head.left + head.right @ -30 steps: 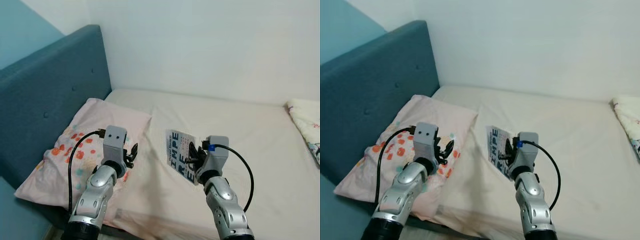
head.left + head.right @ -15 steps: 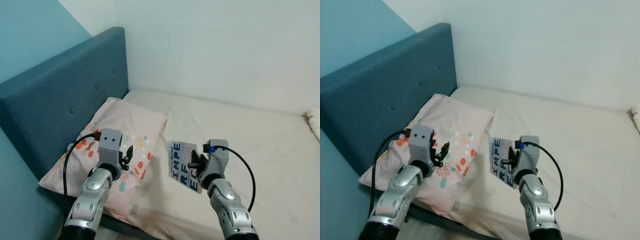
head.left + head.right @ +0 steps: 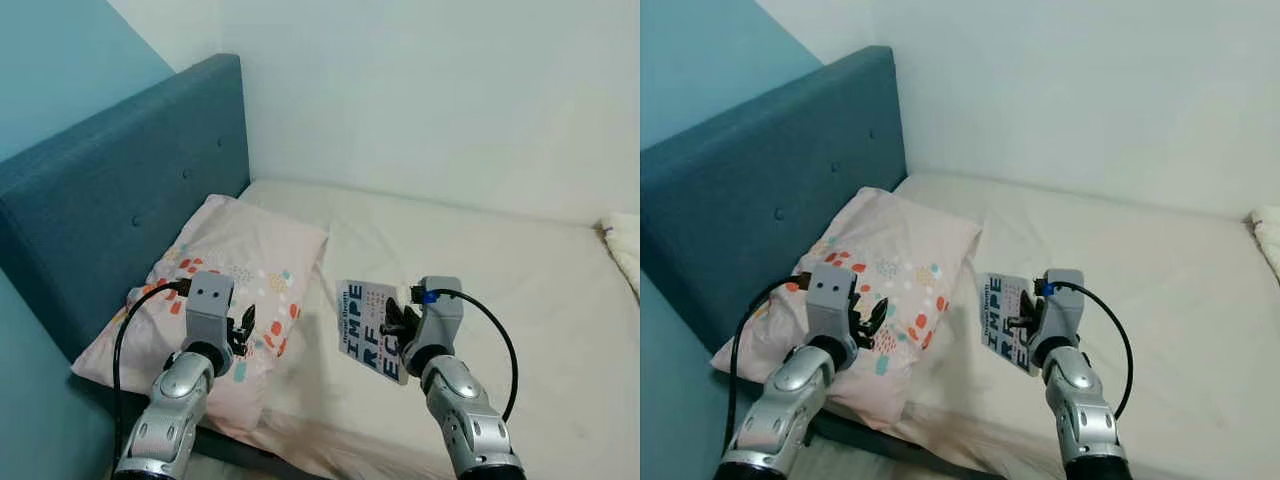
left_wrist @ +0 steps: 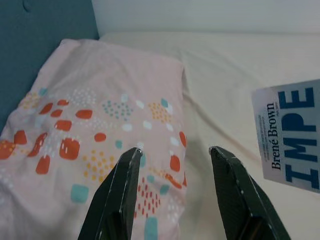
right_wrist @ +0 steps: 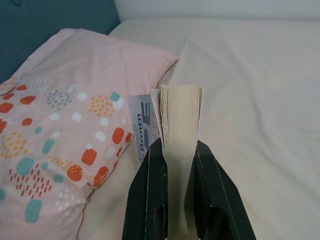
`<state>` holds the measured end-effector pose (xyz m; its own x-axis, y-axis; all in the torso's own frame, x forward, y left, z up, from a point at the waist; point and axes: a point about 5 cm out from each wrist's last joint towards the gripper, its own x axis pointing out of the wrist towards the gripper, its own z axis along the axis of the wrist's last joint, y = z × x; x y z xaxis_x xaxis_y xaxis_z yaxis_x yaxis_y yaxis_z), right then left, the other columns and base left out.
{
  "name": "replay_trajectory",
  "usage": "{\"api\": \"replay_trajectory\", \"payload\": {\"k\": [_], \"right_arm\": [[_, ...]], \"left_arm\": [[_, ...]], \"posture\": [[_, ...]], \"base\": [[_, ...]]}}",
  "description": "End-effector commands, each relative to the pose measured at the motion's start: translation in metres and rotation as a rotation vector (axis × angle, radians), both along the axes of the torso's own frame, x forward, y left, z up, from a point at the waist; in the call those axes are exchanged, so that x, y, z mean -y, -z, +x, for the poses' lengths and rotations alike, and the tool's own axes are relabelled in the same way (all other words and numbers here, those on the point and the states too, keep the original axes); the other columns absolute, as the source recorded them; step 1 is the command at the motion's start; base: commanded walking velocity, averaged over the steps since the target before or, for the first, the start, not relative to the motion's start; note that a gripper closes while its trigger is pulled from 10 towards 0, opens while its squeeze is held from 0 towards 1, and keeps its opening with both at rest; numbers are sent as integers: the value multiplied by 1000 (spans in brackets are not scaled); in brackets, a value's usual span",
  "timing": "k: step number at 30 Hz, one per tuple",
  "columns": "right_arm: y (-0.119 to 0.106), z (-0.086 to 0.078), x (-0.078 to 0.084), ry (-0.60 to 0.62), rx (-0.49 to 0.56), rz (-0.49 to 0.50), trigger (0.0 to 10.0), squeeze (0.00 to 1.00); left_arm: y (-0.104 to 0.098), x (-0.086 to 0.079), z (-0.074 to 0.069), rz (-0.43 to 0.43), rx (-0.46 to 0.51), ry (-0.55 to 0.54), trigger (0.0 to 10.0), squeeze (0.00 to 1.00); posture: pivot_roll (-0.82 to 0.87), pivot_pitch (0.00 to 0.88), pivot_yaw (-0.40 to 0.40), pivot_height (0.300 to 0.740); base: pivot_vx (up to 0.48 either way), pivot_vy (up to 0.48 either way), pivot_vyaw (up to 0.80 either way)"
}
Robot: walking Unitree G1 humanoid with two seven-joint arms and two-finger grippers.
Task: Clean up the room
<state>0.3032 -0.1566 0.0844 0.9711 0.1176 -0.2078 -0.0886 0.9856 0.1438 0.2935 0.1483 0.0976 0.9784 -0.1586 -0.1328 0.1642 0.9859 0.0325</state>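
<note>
Currently right gripper (image 5: 177,150) clamped thinly on book (image 3: 375,330) above bed (image 3: 520,270); could slip, pages splaying. Left gripper (image 4: 175,150) spread, empty, above pillow (image 3: 220,270).

Pink spotted pillow (image 3: 230,270); teal headboard (image 3: 110,220); white-and-blue book (image 3: 372,331).

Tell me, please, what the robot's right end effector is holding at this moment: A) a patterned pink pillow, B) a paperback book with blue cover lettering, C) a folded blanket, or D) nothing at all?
B: the right end effector has its two black fingers clamped on the page edge of the paperback book with blue cover lettering, held up above the cream bed sheet.
</note>
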Motion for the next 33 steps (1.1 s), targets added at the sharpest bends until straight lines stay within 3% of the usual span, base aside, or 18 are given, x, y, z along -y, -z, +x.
{"api": "replay_trajectory", "payload": {"k": [1, 11, 33], "right_arm": [[-7, 0, -1, -4, 29, 21, 10000, 0], [-5, -3, -3, -11, 20, 31, 10000, 0], [-5, -8, 5, 20, 22, 49, 10000, 0]], "left_arm": [[2, -3, -3, 17, -14, 0, 10000, 0], [1, -2, -4, 18, -16, 8, 10000, 0], [0, 10, -6, 4, -28, 80, 10000, 0]], "posture": [[-37, 22, -57, 660], [-33, 31, -52, 621], [-32, 60, -36, 621]], "base": [[0, 0, 0], [0, 0, 0], [0, 0, 0]]}}
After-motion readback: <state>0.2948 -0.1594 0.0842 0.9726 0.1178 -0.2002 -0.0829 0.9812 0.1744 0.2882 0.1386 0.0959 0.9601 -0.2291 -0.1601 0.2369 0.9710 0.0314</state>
